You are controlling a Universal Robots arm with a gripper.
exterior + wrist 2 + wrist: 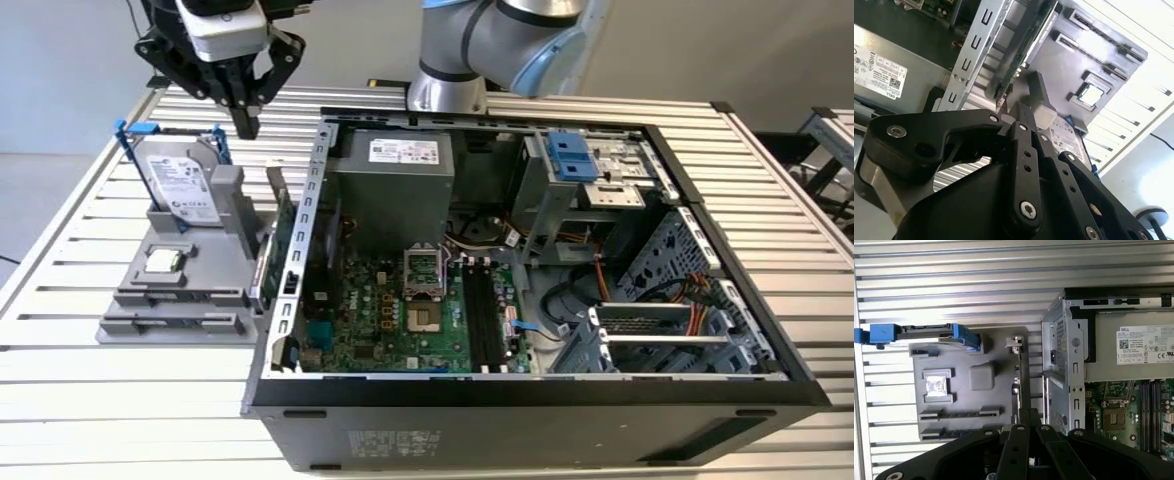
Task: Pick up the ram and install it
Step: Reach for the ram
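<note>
Over the slatted metal table (80,370) we find our black two-fingered gripper (247,128) closed and empty, the thin dark ram stick (282,240) below it untouched, edge-on in its grey moulded holder (167,300); pickup and installation both remain.

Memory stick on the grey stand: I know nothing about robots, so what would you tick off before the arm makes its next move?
1. The memory stick stands on edge in the grey stand: ok.
2. The tool carries nothing: ok.
3. The tool is open for a grasp: not ok, its fingers are shut.
4. The tool is lined up with the stick: roughly so in the first wrist view, but exact centring cannot tell.
5. The black slots on the board inside the computer case look free: ok.
6. The slot latches are open: cannot tell.
</note>
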